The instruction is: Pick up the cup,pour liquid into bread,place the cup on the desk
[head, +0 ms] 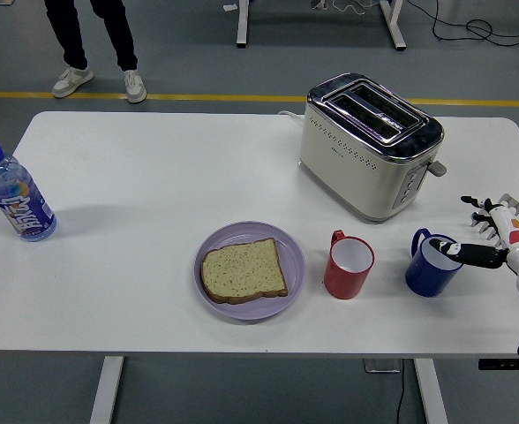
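Observation:
A blue cup (432,263) stands upright at the right of the table, its handle at the upper left. A red cup (348,266) stands to its left, also upright. A slice of bread (243,270) lies on a purple plate (288,243) left of the red cup. My right hand (485,234) is at the blue cup's right side, fingers spread open. Its thumb tip reaches over the cup's right rim. The hand holds nothing. My left hand is out of view.
A cream toaster (368,144) stands behind the cups. A water bottle (15,200) stands at the table's left edge. A person's legs (94,46) are beyond the far side, on the floor.

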### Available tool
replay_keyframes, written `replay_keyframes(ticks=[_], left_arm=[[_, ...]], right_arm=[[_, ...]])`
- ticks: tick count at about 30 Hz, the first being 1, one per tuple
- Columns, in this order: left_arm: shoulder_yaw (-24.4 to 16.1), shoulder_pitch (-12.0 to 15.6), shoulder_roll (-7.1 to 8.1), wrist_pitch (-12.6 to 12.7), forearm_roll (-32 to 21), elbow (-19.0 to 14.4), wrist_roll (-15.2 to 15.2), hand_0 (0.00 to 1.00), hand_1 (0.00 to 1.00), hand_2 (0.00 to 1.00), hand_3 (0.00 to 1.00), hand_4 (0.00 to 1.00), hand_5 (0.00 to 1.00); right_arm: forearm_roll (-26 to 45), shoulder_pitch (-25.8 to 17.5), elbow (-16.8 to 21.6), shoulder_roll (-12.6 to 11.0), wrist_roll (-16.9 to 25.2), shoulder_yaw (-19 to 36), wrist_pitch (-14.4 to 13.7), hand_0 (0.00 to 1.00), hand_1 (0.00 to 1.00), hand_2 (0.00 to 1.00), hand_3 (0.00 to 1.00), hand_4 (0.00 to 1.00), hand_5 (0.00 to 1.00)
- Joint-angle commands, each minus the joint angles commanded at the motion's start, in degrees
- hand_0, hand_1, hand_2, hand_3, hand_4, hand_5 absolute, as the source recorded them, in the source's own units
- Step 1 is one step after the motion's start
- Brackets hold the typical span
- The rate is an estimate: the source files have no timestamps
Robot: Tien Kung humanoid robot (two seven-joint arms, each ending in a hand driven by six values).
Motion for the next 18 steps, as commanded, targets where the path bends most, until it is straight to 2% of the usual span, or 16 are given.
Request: replay_keyframes(ticks=[10,18], left_arm=[[-0.84,0.41,-0.09,0.04,1.49,-0.01,0.53,0.687,0.697,0.701,0.556,0.254,0.998],[-0.82,0.45,-0.06,0.02,1.49,-0.03,0.52,0.688,0.697,0.7,0.556,0.256,0.998]], right_arm=[[-0.69,0.38,-0.38,0.44,-2.45,-1.77,-1.31,0.932,0.835,0.907,0.841,0.973,0.317],[-1.23,0.48,-0.17,0.37,-4.14,-2.8,-0.9,0.93,0.82,0.886,0.826,0.972,0.333]])
